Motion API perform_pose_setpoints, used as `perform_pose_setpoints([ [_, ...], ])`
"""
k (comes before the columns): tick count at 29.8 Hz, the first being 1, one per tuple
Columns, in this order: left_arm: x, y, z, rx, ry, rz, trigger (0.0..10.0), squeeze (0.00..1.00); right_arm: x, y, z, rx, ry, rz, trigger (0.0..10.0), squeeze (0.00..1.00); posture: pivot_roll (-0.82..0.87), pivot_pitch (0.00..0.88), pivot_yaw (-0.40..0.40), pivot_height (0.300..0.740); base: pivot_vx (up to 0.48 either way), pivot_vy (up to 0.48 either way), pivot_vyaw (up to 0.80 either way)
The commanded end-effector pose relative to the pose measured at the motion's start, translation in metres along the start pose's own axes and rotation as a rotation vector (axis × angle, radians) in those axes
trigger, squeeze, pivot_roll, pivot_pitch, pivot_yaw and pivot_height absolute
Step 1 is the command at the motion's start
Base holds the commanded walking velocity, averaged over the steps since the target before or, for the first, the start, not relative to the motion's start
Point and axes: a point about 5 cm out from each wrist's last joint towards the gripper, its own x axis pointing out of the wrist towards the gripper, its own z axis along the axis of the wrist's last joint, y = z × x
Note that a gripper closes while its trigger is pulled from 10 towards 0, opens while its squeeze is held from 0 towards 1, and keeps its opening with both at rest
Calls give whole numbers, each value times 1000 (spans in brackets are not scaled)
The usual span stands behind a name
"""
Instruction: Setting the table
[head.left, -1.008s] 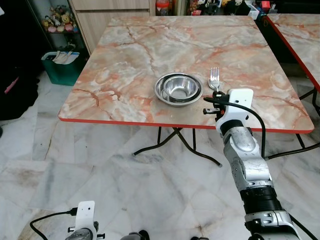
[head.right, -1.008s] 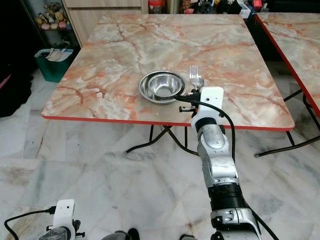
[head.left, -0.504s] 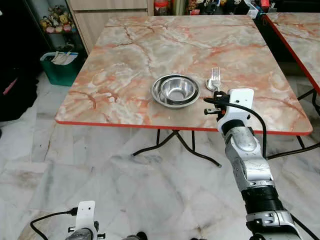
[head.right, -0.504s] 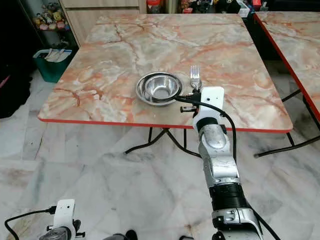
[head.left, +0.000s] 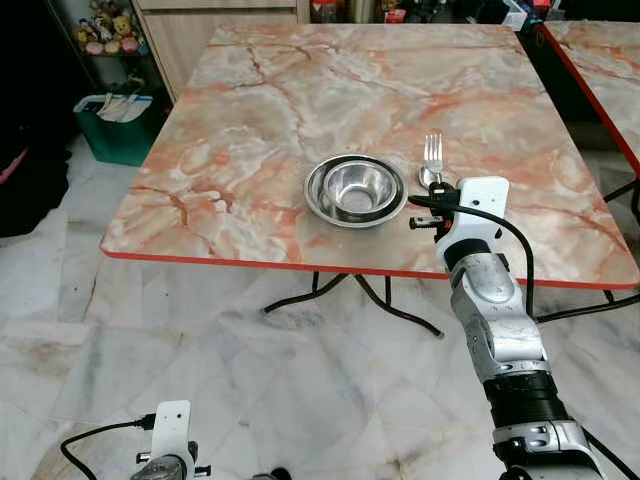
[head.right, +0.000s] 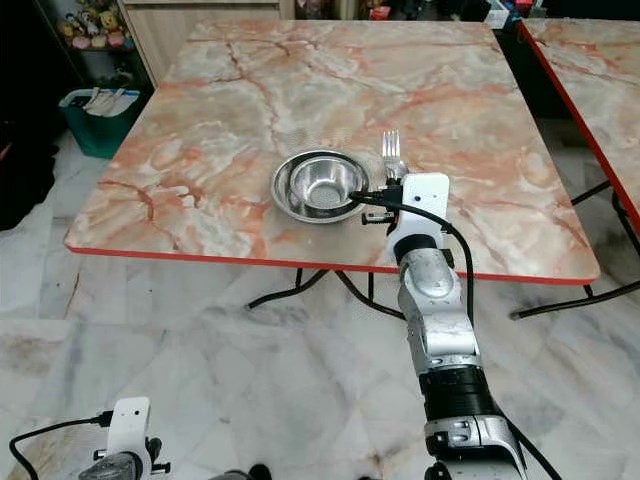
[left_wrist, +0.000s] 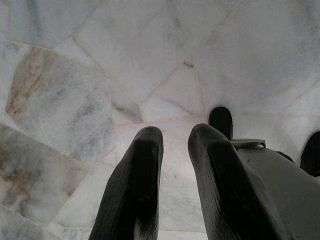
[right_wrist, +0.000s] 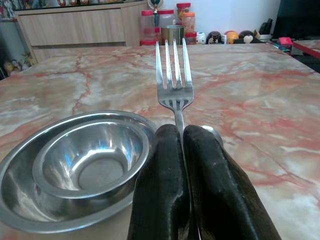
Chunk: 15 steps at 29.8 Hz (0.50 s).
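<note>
A small steel bowl (right_wrist: 90, 155) nests in a wider steel dish (head.left: 355, 190) on the marble table (head.left: 250, 120), while just beside it the right gripper (right_wrist: 184, 137) clamps a fork (right_wrist: 173, 82), its handle hidden between the fingers

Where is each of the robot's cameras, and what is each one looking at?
Left eye view: on the head, looking down at the marble table, the steel bowl and the silver right arm.
Right eye view: beside it, same scene; the left arm's white wrist sits low by the floor.
Left wrist view: on the hanging left arm, facing the floor tiles past the left gripper.
Right wrist view: on the right arm, looking along the right gripper, shut on the fork.
Shared: bowl and fork appear in both eye views and the right wrist view.
</note>
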Motion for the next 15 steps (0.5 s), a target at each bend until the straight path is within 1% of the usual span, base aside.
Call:
perform_pose_setpoints([
  [1, -1, 2, -8, 3, 26, 3, 10000, 0, 0, -2, 0, 9, 1, -12, 10000, 0, 7, 155, 39, 740, 352, 0, 0],
  [10, -1, 2, -8, 5, 26, 2, 10000, 0, 0, -6, -1, 27, 6, -30, 10000, 0, 8, 156, 40, 740, 355, 0, 0],
  [13, -1, 2, -8, 7, 25, 1, 10000, 0, 0, -7, 0, 24, 7, -39, 10000, 0, 8, 155, 41, 740, 372, 0, -694],
  [14, -1, 2, -7, 7, 25, 1, 10000, 0, 0, -7, 1, 32, -5, -46, 10000, 0, 8, 155, 41, 740, 386, 0, -513],
  [15, -1, 2, -7, 7, 25, 1, 10000, 0, 0, -7, 1, 30, -8, -45, 10000, 0, 8, 155, 41, 740, 382, 0, 0],
])
